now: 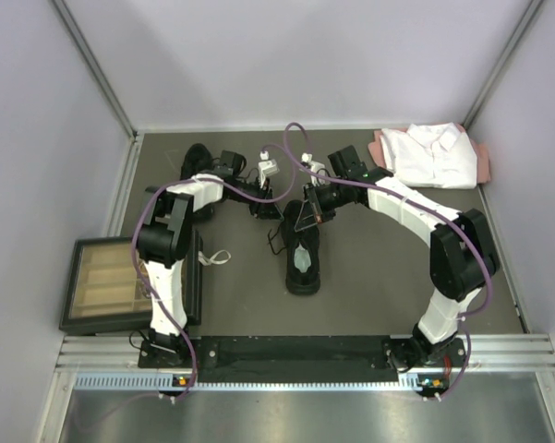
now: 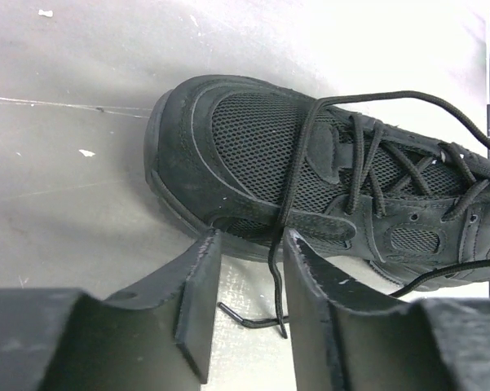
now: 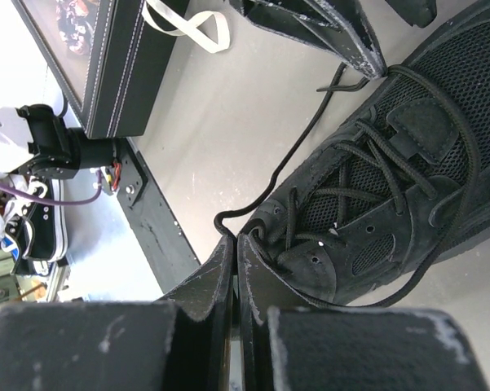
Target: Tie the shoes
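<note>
1. The shoe (image 1: 303, 254) lay in the middle of the table (image 1: 379, 286), toe toward the far side, laced through its eyelets but with no knot or bow.
2. One loose lace (image 2: 297, 171) hung off the toe side between the fingers of the left gripper (image 2: 251, 240), which stood apart and did not clamp it.
3. The right gripper (image 3: 235, 240) was pressed together over the lacing and seemed to pinch a second strand (image 3: 310, 122).
4. The other shoe (image 1: 197, 155), half hidden behind the left arm, looked untouched, so in my judgement nearly all the tying remained.
</note>
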Robot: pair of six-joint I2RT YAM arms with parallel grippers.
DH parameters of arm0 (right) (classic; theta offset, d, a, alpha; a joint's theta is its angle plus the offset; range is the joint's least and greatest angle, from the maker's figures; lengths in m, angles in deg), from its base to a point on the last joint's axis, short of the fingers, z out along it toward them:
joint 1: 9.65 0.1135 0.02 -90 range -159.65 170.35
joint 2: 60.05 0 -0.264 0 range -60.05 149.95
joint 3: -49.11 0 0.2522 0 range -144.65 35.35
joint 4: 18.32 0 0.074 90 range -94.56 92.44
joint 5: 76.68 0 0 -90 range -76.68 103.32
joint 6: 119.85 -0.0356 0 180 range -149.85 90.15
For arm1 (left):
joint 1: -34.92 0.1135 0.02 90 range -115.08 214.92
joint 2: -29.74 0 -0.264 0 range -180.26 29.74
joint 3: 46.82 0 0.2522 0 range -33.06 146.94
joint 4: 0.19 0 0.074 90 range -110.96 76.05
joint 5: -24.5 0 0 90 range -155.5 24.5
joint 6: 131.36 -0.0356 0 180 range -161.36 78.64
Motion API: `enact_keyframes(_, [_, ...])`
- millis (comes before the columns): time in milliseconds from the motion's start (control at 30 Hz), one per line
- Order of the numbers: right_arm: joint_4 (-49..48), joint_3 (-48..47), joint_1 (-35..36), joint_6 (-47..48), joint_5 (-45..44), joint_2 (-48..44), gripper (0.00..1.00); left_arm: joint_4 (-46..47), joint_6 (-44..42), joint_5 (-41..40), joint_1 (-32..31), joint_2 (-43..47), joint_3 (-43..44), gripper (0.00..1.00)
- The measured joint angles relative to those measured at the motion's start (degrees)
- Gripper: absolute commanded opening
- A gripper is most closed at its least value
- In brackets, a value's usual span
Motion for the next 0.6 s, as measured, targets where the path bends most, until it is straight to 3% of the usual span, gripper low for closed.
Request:
enact_keyframes(133, [0.0, 0.0, 0.0, 0.0, -0.02, 0.0, 0.0, -0.96, -0.17, -0.02, 0.0, -0.44, 0.57, 0.44])
enact_keyframes(233, [0.02, 0.0, 0.0, 0.0, -0.04, 0.0, 0.0, -1.9, -0.57, 0.0, -0.2, -0.44, 0.96, 0.36])
enact_keyframes(400, [0.02, 0.0, 0.0, 0.0, -0.24, 0.0, 0.0, -3.43, -1.84, 0.11, -0.5, -0.46, 2.05, 0.1])
enact_keyframes(600, [0.02, 0.0, 0.0, 0.0, -0.72, 0.0, 0.0, -6.32, -4.66, 0.44, -0.52, -0.61, 2.78, 0.0])
